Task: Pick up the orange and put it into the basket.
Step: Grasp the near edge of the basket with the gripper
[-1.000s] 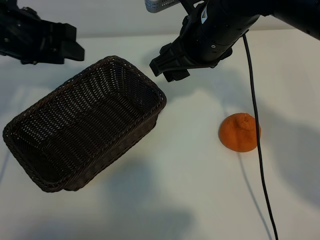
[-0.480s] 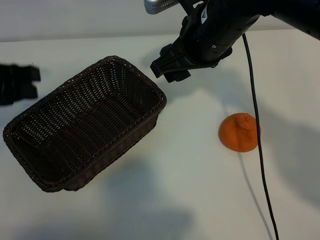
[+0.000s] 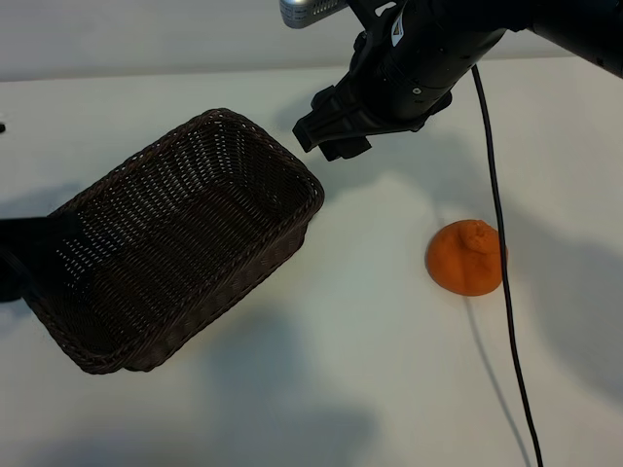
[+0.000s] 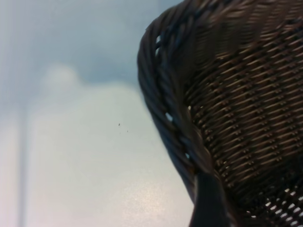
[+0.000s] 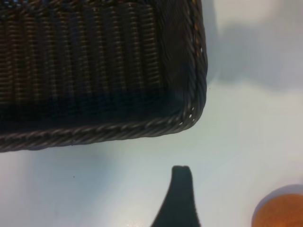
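The orange (image 3: pixel 466 258) lies on the white table, right of the basket (image 3: pixel 224 122), and nothing touches it. Its edge also shows in the right wrist view as the orange (image 5: pixel 282 208). The dark wicker basket is empty and lies at an angle. My right gripper (image 3: pixel 329 131) hangs open above the table beside the basket's far right corner (image 5: pixel 191 113), with one finger (image 5: pixel 181 194) in its own view. My left gripper (image 3: pixel 34 251) is a blurred dark shape at the basket's left end. One of its fingers (image 4: pixel 208 203) shows against the braided rim (image 4: pixel 165 94), holding nothing.
A black cable (image 3: pixel 501 292) runs down from the right arm, across the table and past the orange's right side. White tabletop (image 3: pixel 341 370) lies in front of the basket and the orange.
My left arm has swept from the far left corner down to the basket's left end. The right arm, basket and orange have not moved.
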Controlling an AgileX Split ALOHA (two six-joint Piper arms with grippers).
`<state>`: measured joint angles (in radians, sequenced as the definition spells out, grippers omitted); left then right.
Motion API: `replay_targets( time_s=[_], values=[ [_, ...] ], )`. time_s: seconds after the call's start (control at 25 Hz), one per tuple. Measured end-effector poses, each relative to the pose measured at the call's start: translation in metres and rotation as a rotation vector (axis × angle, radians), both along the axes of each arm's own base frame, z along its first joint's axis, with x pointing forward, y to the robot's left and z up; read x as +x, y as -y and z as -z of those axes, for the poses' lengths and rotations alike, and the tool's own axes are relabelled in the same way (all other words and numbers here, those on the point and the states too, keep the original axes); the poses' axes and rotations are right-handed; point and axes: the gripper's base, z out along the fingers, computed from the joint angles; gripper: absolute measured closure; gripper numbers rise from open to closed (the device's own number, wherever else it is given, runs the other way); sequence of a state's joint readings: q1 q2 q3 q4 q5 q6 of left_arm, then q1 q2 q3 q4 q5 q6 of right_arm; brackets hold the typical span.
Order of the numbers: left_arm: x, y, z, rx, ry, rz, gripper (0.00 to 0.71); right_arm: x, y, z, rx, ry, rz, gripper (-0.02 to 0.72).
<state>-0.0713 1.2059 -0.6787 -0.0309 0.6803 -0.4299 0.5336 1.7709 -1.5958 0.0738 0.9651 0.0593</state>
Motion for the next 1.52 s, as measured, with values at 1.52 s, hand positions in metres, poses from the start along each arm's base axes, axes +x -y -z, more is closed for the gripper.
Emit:
replay_targets(
  time_s=[1.52],
  values=[
    [0.002,-0.002,0.093,-0.044,-0.059,-0.160,0.349,-0.001,0.000,0.001,-0.014,-0.004,-0.018,0.108]
  ],
)
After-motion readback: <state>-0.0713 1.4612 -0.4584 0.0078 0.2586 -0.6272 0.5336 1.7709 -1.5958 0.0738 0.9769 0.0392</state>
